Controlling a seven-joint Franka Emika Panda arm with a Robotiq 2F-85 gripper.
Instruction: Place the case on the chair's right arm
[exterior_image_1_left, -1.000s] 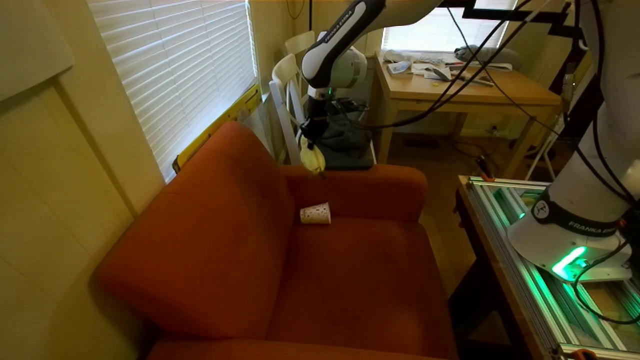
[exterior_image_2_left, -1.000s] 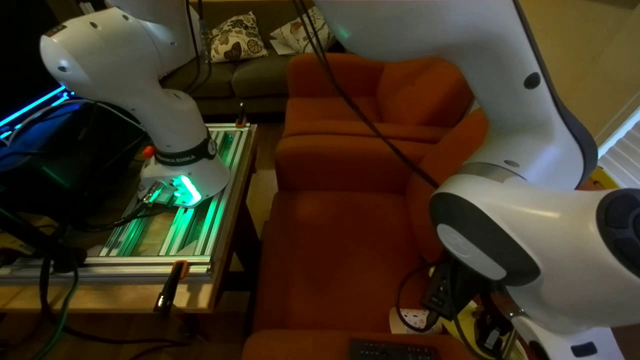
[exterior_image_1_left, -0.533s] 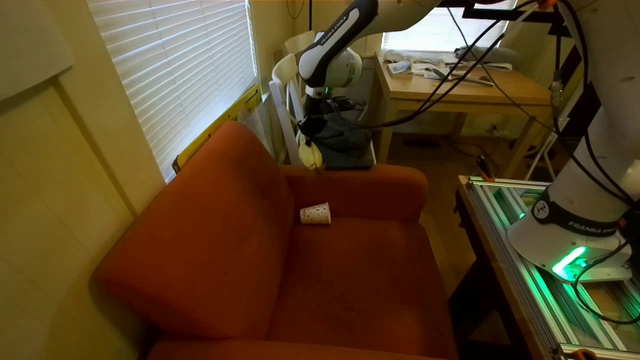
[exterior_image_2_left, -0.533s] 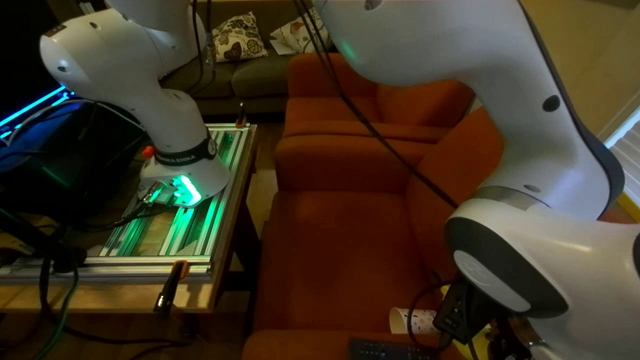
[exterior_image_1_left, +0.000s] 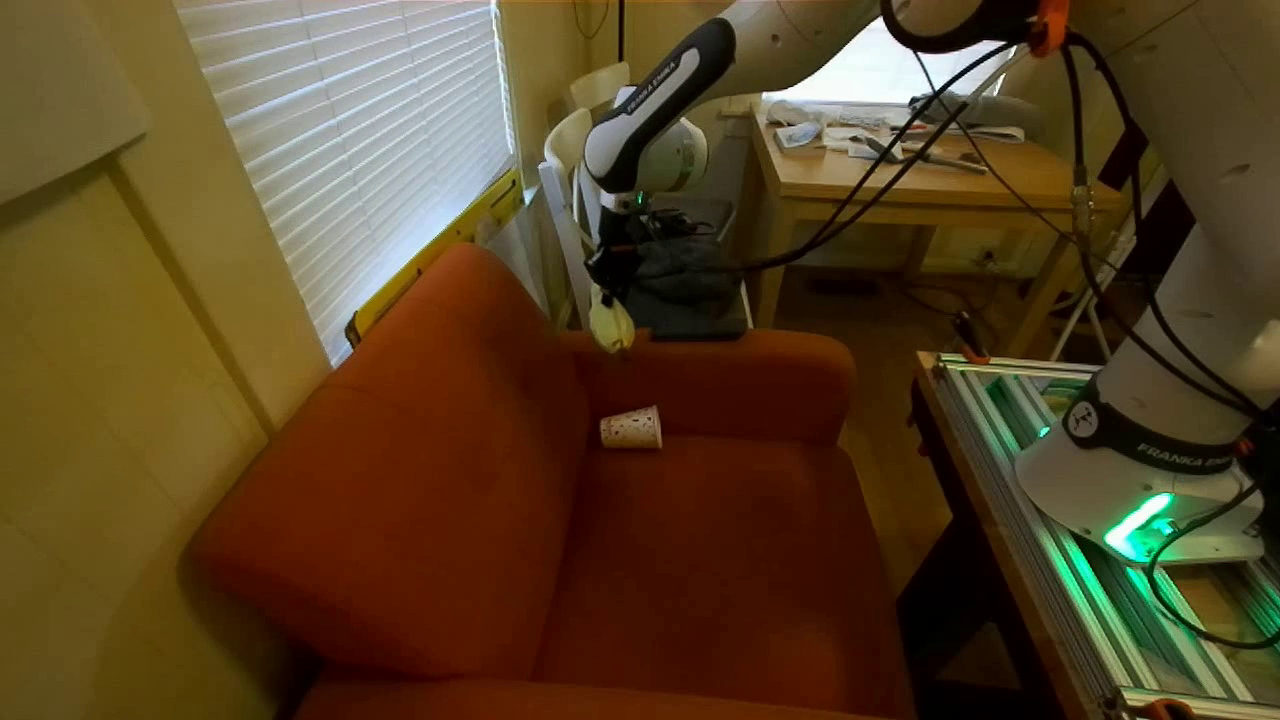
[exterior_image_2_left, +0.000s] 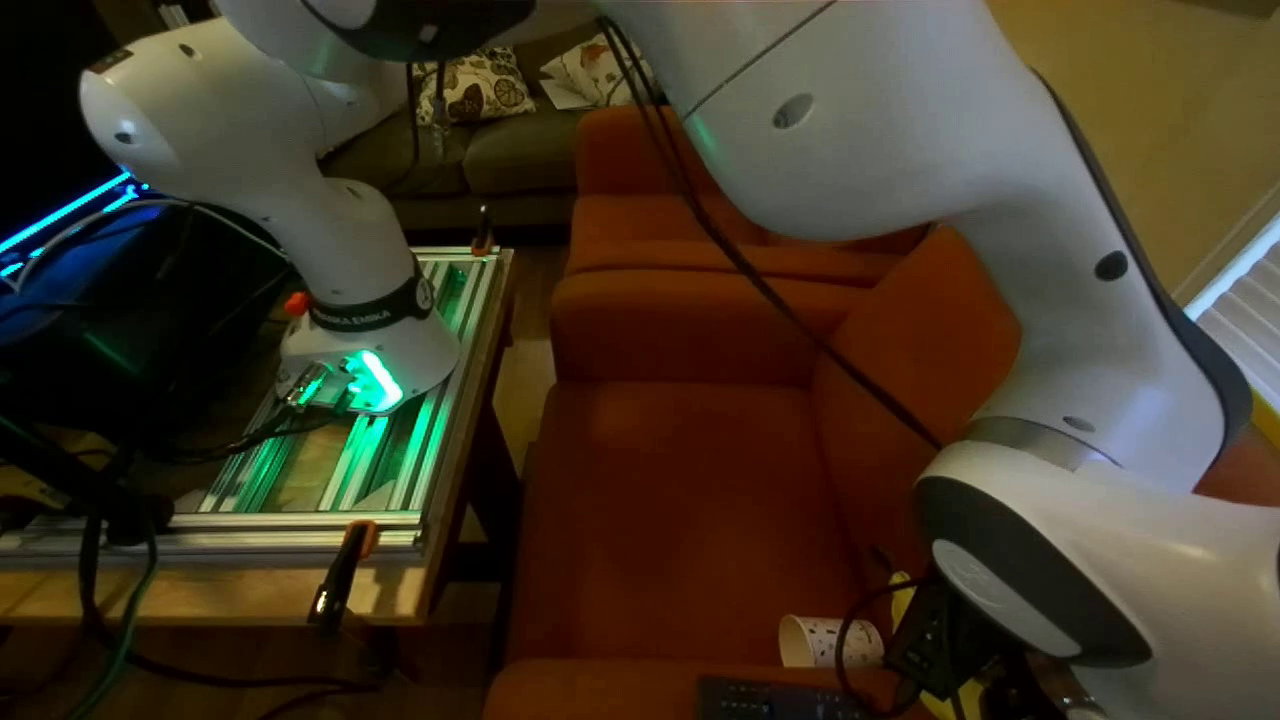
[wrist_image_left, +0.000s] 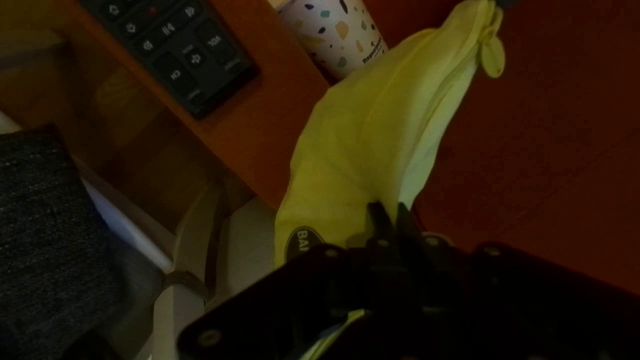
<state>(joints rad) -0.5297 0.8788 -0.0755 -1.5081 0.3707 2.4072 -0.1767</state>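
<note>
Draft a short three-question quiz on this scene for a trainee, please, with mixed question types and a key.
1. True or false: the cup on the armchair stands upright.
2. Fill in the blank: the remote rests on the armchair's ____.
3. Multiple choice: the gripper holds (a) the remote, (b) the yellow case, (c) the cup.

Key:
1. False; it lies on its side.
2. armrest
3. b
</note>
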